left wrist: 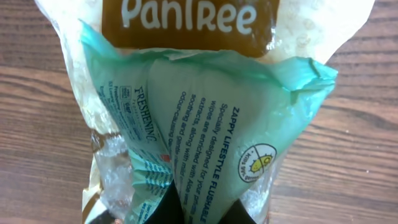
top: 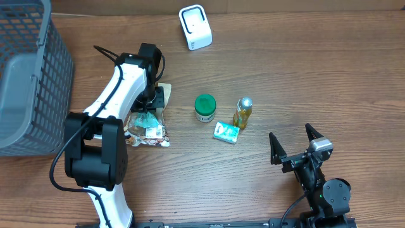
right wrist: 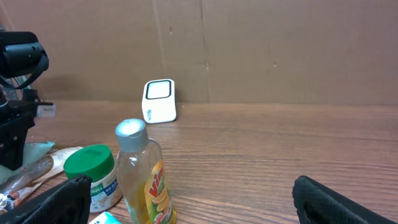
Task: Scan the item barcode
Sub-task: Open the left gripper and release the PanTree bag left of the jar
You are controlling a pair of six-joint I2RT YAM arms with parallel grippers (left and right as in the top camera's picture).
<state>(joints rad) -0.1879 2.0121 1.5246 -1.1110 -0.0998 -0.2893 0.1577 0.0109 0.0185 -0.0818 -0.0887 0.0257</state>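
On the left of the wooden table, a crumpled teal plastic wipes packet is pinched in the clenched left gripper and lies atop a clear plastic bag with a brown label. A white boxy barcode scanner is set well apart at the far edge. The right gripper is held released, jaws spread wide, near the front edge.

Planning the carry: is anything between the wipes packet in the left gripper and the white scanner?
Nothing visible: only bare table lies between the wipes packet and the scanner; the green-lidded jar stands off to one side.
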